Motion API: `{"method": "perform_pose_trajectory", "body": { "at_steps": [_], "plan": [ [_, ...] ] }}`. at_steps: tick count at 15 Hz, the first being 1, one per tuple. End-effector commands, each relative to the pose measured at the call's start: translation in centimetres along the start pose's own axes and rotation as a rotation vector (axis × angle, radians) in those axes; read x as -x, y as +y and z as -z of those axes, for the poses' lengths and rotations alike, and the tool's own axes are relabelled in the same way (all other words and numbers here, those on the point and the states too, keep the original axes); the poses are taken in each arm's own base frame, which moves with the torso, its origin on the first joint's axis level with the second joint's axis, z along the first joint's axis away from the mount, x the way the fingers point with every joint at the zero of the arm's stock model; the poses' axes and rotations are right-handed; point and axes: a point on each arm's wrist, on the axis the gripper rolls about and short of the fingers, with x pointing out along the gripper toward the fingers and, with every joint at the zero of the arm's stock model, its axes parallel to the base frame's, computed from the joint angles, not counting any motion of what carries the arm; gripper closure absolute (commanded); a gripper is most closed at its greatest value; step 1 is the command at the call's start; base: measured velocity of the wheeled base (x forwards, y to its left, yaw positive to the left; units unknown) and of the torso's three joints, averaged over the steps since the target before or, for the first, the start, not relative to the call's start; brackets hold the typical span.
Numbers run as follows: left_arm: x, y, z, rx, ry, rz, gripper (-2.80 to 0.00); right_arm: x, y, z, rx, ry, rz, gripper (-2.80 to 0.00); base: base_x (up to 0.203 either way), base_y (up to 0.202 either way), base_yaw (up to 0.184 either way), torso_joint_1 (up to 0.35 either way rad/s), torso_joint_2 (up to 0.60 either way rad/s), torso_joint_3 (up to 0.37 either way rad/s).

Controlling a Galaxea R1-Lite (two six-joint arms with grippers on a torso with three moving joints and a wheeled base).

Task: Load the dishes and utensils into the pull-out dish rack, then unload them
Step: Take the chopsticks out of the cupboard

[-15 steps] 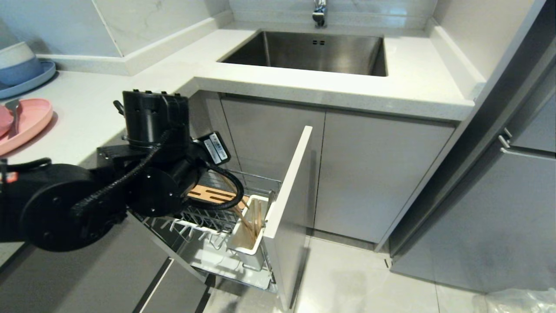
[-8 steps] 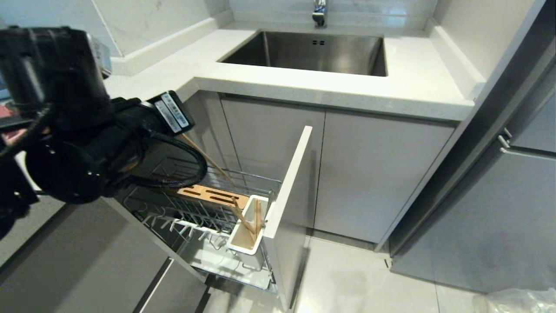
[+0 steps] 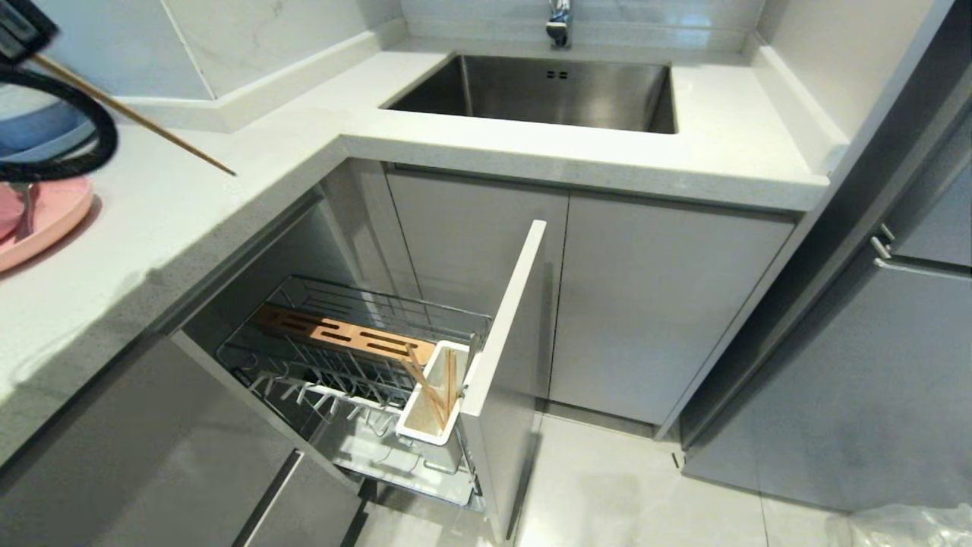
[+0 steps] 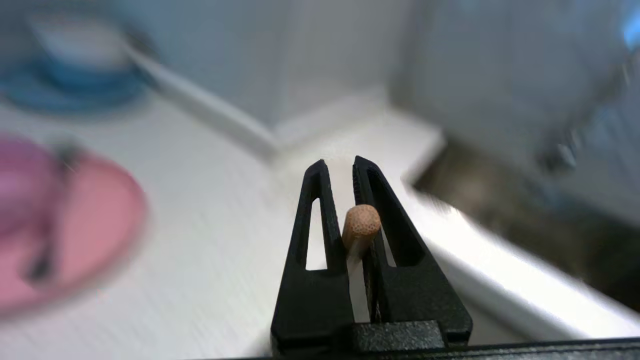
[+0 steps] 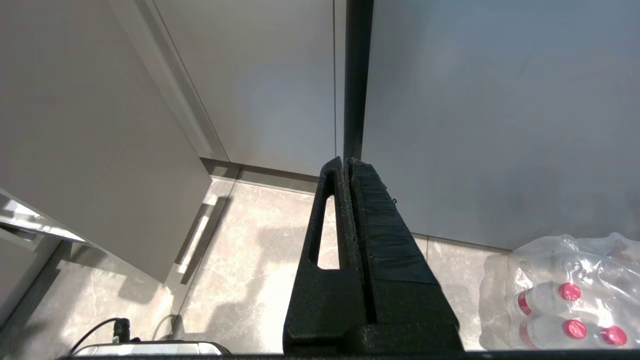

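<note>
While raised high over the counter [image 3: 250, 152] at the far left, closed tight on one chopstick [image 3: 137, 118]: so much for the left pincer [image 4: 337, 165]. Gripping it near the blunt end, with that round wooden end poking back between the two black fingers [image 4: 320, 215] in the left wrist view, pinched from both sides. From the grip, slanting down and to the right across the head view, thin tip in the air above the white counter, not touching it as far as can be told. Well apart from the dish rack [image 3: 304, 365], up at counter level.

Just beneath the arm's black cable loop, at the left edge: pink plate [image 3: 45, 228] flat on the counter, fork [image 3: 25, 211] lying on it. Behind that, blue plate [image 3: 53, 133] against the wall. Both blurred in the left wrist view, off to one side of the fingers.

Down below, dish rack pulled out of the cabinet, grey door front swung forward. Inside it: slotted wooden bar [image 3: 342, 334] across the wire basket, white utensil holder [image 3: 425, 425] at the front corner beside the door, more chopsticks [image 3: 437, 384] standing slanted in that holder. No dishes on the prongs. Sink [image 3: 547, 91] further back, set in the counter.

Over to the right pincer [image 5: 345, 162]: shut, nothing between the fingers, pointing about level toward the grey cabinet fronts above the tiled floor [image 5: 260, 260], a wrapped pack of bottles [image 5: 560, 295] nearby.
</note>
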Motion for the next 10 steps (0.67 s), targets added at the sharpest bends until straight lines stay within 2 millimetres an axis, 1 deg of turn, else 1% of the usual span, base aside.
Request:
{"method": "perform_pose_trajectory", "body": {
  "at_steps": [1, 3, 5, 7, 10],
  "plan": [
    [-0.1, 1.5, -2.3, 0.006, -0.155, -0.062, 0.00, 0.0, 0.0, 0.0, -0.001, 0.001, 0.000, 0.00, 0.000, 0.000, 0.000, 0.000, 0.00, 0.000],
    [-0.6, 2.8, -3.7, -0.037, -0.295, -0.112, 0.00, 0.0, 0.0, 0.0, -0.001, 0.001, 0.000, 0.00, 0.000, 0.000, 0.000, 0.000, 0.00, 0.000],
    [-1.2, 4.0, -4.3, -0.089, -0.398, -0.154, 0.00, 0.0, 0.0, 0.0, -0.001, 0.001, 0.000, 0.00, 0.000, 0.000, 0.000, 0.000, 0.00, 0.000],
    [-2.1, 5.4, -4.2, -0.168, -0.481, -0.189, 0.00, 0.0, 0.0, 0.0, -0.001, 0.001, 0.000, 0.00, 0.000, 0.000, 0.000, 0.000, 0.00, 0.000],
    [-4.0, 6.6, -2.9, -0.250, -0.564, -0.203, 0.00, 0.0, 0.0, 0.0, -0.001, 0.001, 0.000, 0.00, 0.000, 0.000, 0.000, 0.000, 0.00, 0.000]
  ]
}}
